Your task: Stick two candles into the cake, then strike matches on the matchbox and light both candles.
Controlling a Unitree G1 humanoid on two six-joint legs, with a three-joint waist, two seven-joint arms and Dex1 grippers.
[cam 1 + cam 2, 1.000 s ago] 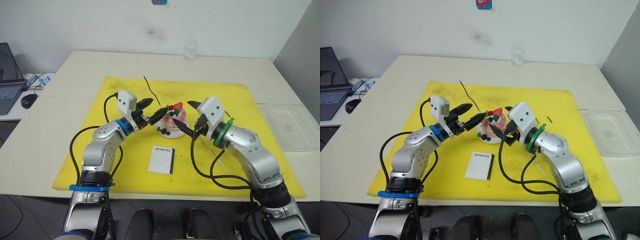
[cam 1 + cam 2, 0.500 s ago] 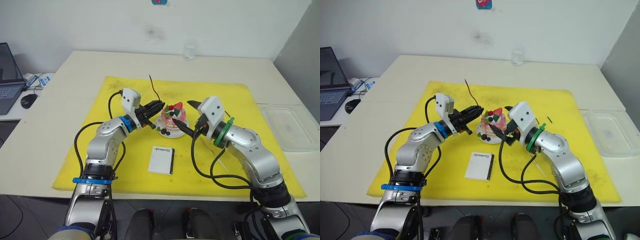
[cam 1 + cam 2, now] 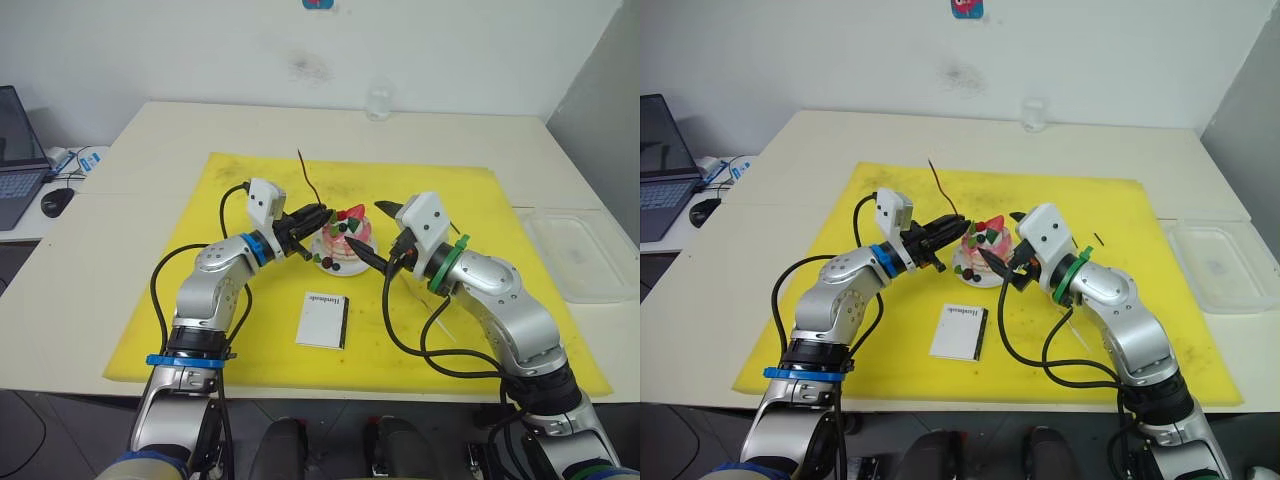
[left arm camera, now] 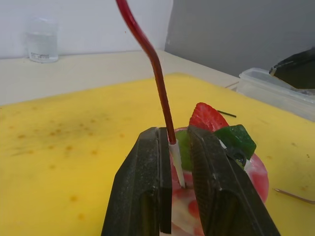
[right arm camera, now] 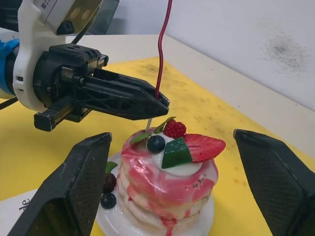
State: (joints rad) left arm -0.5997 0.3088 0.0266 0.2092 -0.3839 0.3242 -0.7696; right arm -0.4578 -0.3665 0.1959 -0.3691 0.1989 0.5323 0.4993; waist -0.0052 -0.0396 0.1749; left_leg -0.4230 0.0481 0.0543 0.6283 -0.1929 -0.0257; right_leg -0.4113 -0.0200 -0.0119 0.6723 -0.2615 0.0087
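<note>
My left gripper (image 3: 322,213) is shut on the dark red candle (image 4: 157,73), holding it upright at the cake's left top edge. The candle's pale lower tip meets the frosting. The pink cake (image 5: 170,172), topped with a strawberry, berries and green leaves, sits on a small white plate (image 5: 206,221). My right gripper (image 3: 378,233) stands open at the cake's right side, one finger on each side and neither touching it. The white matchbox (image 3: 323,320) lies flat nearer me. A pale candle (image 3: 446,330) lies by my right forearm, and a short dark match (image 3: 1100,239) lies beyond it.
Everything sits on a yellow mat (image 3: 250,330) on a cream table. A clear plastic container (image 3: 585,255) lies at the right edge, a glass (image 3: 378,103) stands at the back, and a laptop (image 3: 15,150) and mouse (image 3: 58,200) are far left.
My left gripper has shut on the dark red candle and moved a little toward the cake with it. The right arm has stayed put.
</note>
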